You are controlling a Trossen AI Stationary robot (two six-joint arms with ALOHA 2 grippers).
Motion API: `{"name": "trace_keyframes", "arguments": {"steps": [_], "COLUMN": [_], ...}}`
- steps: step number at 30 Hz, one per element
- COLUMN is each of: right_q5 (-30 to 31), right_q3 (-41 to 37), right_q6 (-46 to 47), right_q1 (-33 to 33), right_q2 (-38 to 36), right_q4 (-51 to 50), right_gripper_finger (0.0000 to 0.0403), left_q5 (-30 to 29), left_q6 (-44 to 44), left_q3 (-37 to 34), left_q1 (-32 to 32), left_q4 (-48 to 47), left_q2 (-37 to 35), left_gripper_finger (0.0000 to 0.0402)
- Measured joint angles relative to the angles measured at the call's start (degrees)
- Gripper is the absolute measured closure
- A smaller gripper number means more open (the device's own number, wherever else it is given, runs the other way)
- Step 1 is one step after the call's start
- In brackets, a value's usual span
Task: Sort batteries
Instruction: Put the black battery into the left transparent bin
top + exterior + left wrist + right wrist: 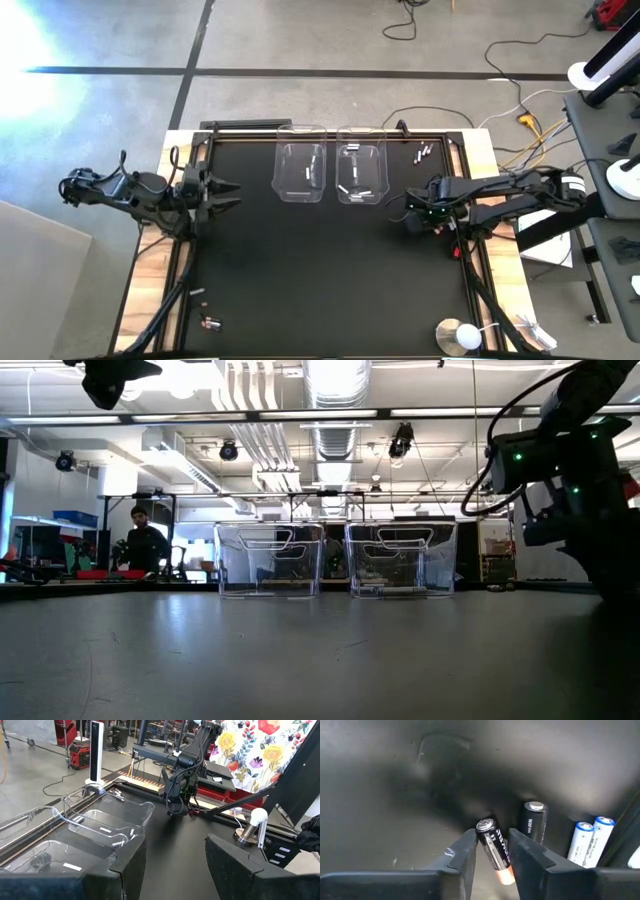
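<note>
Right gripper [491, 851] low on the black worktop [320, 270], near its right edge. Its fingers [462, 852] stand narrowly parted with a dark cell [493, 848] between them. The cell lies tilted, silver cap away from the wrist, copper end toward it. Both finger pads sit right beside the cell's sides; whether they press it firmly cannot be told, so a grip is not confirmed.

Just past the far finger, a second dark cell [535, 821] lies on the worktop, apart from the first. Further off on that side, two white-and-blue cells [589, 837] lie side by side, touching or nearly so.

In the high view the right gripper [418, 213] sits beside the right bin [361, 172]. Both clear bins stand side by side at the worktop's far edge; left bin [301, 170] holds at least one pale cell, right bin several. A few loose cells [421, 154] lie at the far right corner, more [205, 308] near the near left corner.

Left gripper [222, 194] hangs over the left edge of the worktop, fingers [127, 870] spread wide, nothing between them.

A small white-and-metal lamp [460, 336] rests at the near right edge.

Low view: a person [146, 543] stands in the room beyond the worktop.
</note>
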Motion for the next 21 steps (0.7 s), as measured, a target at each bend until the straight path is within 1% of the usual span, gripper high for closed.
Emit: {"name": "trace_keyframes", "arguments": {"steps": [6,9,16,19,21], "right_q5": [1.53,2.06,2.7,5.2,5.41], "right_q3": [0.0,0.0,1.1,2.49,3.98], "right_q6": [-3.65,-3.94,-4.24,-4.32,-4.83], "right_q1": [0.02,0.04,0.04,0.0,0.39], "right_q2": [0.02,0.02,0.04,0.07,-0.02], "right_q4": [0.45,0.5,0.43,2.11,2.14], "right_gripper_finger": [0.0347,0.036,0.0353,0.0356,0.036], "left_q5": [-0.04,-0.1,-0.08,0.01,0.03], "left_q6": [-0.13,0.01,0.27,1.71,3.12], "left_q3": [-0.06,-0.06,-0.06,-0.06,-0.06], "left_q1": [0.0,0.0,0.0,0.0,0.0], "left_q4": [2.0,3.99,7.36,9.86,12.28], "left_q2": [-0.07,-0.07,-0.07,-0.13,-0.17], "left_gripper_finger": [0.0219,0.0219,0.0219,0.0219,0.0219]}}
